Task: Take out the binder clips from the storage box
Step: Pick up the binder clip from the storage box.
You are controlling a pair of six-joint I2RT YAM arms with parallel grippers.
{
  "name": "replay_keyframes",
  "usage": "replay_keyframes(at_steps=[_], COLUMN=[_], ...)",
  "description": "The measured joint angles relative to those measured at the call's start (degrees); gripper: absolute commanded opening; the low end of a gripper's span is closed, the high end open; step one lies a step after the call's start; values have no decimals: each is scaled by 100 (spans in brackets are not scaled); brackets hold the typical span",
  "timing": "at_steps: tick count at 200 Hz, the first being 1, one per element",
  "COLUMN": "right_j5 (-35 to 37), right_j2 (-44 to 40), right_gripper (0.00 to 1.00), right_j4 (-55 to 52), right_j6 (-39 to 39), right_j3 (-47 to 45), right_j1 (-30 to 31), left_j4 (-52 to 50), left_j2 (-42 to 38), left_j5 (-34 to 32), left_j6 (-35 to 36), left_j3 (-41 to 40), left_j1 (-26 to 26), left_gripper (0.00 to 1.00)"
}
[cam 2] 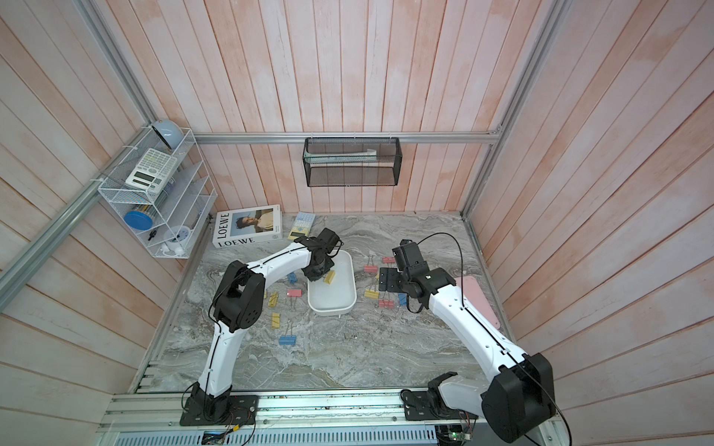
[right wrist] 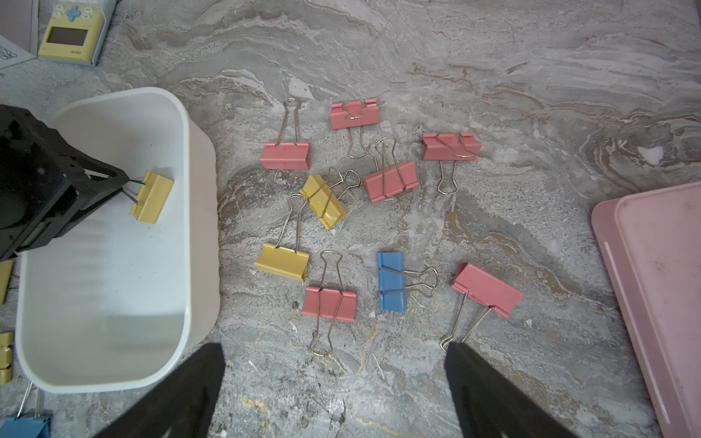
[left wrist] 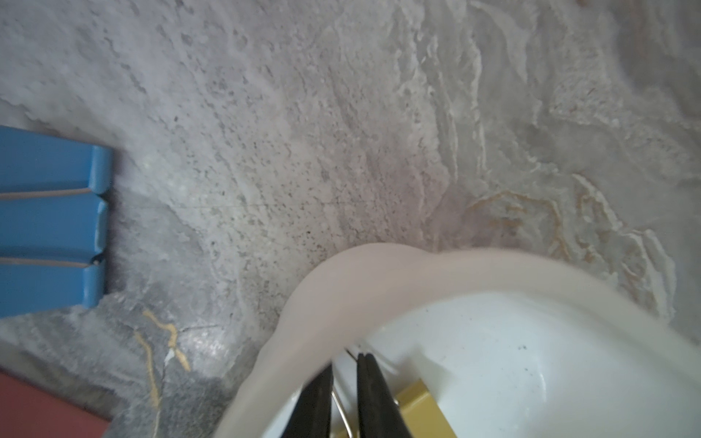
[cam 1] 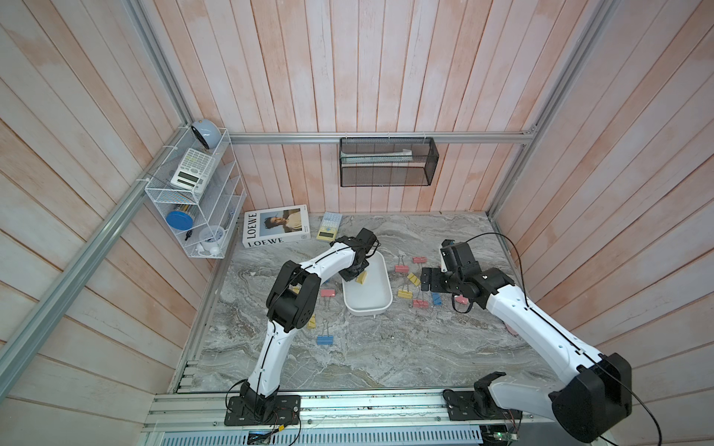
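- The left claw is still part open around the silver wire handles of a small pastel yellow binder clip. The black fingers stand close together around the wire.
- That clip is inside the shallow white plastic storage box with rounded corners, in the box's half farther from the arm bases and close to the wall on the left arm's side.
- It is the only clip visible in the box.
- The handles run straight back into the claw, and the yellow body lies crosswise to them, pointing toward the box's middle.
- Whether the body is clear of the box floor I cannot tell.
- Judged from this, the move ahead, once the claw has closed, is up and back over that near wall, whose rim curves just beside the fingers.
- The right claw is spread wide and holds nothing. It hangs over the pink, yellow and blue loose clips on the grey marbled tabletop on the box's other side, farther from the clip in the box.
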Motion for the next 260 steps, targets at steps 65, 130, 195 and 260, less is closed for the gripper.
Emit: replay_keyframes(at_steps=[65, 130, 195, 260], right_j5=[-22, -44, -50, -50], right_j2=[11, 15, 22, 22], right_gripper=[98, 98, 98, 98], right_j4=[2, 44, 52, 68], right_j6=[0, 0, 0, 7], right_j3=[0, 0, 0, 0], right_j1=[0, -2, 0, 0], left_j4=[0, 136, 90, 81], left_j2=[-35, -192, -212, -212], left_j5=[-85, -61, -59, 11], left_j6=[173, 297, 197, 114], left_j3=[85, 98, -57, -177], left_j1=[-31, -79, -76, -70], left_gripper=[16, 6, 18, 21])
